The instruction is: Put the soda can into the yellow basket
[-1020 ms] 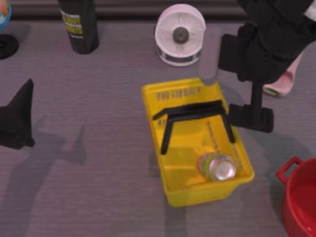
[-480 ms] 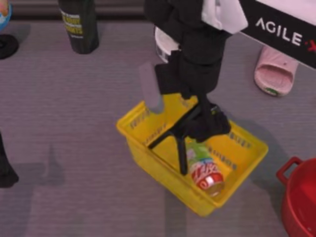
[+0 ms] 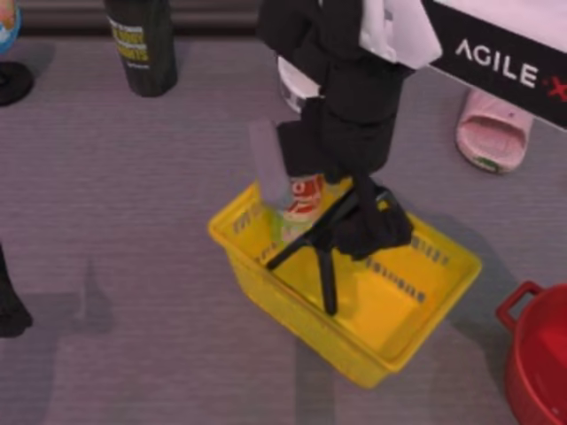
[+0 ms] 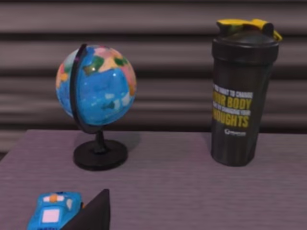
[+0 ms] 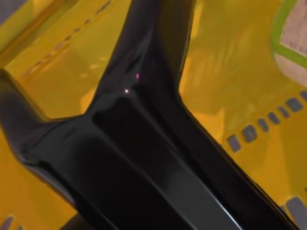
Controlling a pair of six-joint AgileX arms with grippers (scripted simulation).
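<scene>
While my right gripper (image 3: 359, 217) pinches the black handle (image 3: 323, 235) of the yellow basket (image 3: 390, 345), the soda can (image 3: 299, 199) lies inside by the far wall: light, rigid, slick, apt to roll; my left arm (image 3: 11, 305) parks at the left edge.

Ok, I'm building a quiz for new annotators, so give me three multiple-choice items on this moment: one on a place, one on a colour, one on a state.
1. Where is the soda can? A on the pink slipper; B inside the yellow basket; C beside the globe.
2. What colour is the pot? A blue; B red; C green.
3. How is the black canister? A on its side; B upside down; C upright.

Answers: B, the can sits within the basket's walls, with the right gripper over the basket; B, the pot is plainly red; C, the canister stands on its base, lid up. The left arm is parked at the table's left edge.
</scene>
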